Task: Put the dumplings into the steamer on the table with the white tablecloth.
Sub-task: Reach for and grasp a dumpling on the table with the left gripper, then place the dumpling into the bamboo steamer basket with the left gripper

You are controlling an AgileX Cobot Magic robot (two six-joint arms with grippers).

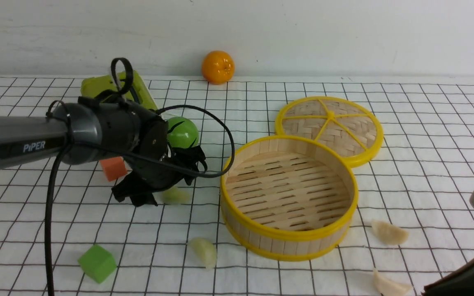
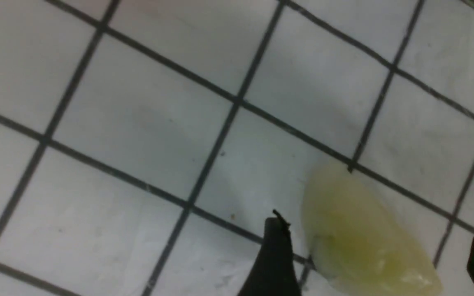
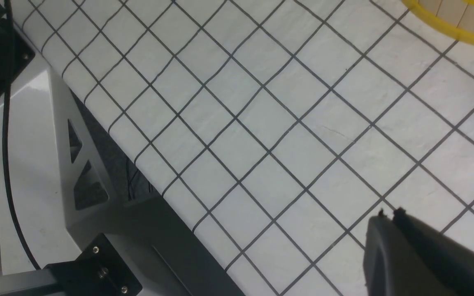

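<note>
The round bamboo steamer point(image 1: 261, 242) stands empty in the middle of the white tablecloth point(image 1: 426, 123). My left gripper point(image 1: 163, 185) hangs low, left of the steamer, open, around a pale green dumpling point(image 1: 175, 195). In the left wrist view that dumpling point(image 2: 360, 234) lies on the cloth between the two black fingertips point(image 2: 276, 255), apart from both. A second pale green dumpling point(image 1: 204, 251) lies near the steamer's front left. Two cream dumplings point(image 1: 389, 233) point(image 1: 389, 284) lie at its front right. My right gripper point(image 3: 389, 213) is shut and holds nothing, above bare cloth.
The steamer's woven lid point(image 1: 329, 127) lies flat behind it. An orange point(image 1: 218, 67) sits by the back wall. A green ball point(image 1: 182, 132), an orange cube point(image 1: 113, 167) and a lime box point(image 1: 97, 86) crowd my left arm. A green cube point(image 1: 97, 263) sits front left.
</note>
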